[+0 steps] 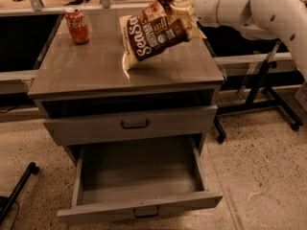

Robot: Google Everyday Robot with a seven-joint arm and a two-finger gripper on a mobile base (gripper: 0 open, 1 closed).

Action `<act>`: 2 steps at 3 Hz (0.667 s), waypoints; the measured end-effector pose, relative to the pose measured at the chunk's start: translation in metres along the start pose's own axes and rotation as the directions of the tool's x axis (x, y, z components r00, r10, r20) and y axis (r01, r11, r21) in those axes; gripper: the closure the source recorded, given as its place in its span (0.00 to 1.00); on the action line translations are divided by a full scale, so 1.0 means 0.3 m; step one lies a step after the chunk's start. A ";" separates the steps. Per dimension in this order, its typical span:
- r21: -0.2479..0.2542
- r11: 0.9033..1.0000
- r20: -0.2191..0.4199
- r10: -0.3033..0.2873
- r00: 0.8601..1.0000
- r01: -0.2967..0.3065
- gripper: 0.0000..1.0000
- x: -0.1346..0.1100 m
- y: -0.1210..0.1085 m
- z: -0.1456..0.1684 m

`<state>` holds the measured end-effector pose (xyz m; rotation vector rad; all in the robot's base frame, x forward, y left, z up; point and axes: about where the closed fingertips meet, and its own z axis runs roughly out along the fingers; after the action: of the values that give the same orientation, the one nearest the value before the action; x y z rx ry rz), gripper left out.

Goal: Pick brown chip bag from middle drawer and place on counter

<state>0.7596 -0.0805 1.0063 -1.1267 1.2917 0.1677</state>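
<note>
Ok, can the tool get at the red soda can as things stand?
Probably not yet: the tool is shut on the brown chip bag over the counter; otherwise the way to the can looks free.

I read large white "SeaSa" slanting up the brown chip bag (153, 35), upper centre of frame; its smaller print I cannot read; the red can (77, 26), upper left on the bench (96, 71), carries white script I cannot make out; the tool (186, 6) grips the bag's upper right end.
</note>
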 end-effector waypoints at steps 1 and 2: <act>-0.016 0.999 -0.035 0.033 0.999 -0.034 0.87 0.064 0.006 0.039; -0.036 0.998 -0.071 0.049 0.996 -0.052 0.65 0.118 0.012 0.066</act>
<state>0.7824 -0.0809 0.9726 -1.1413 1.3853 0.1917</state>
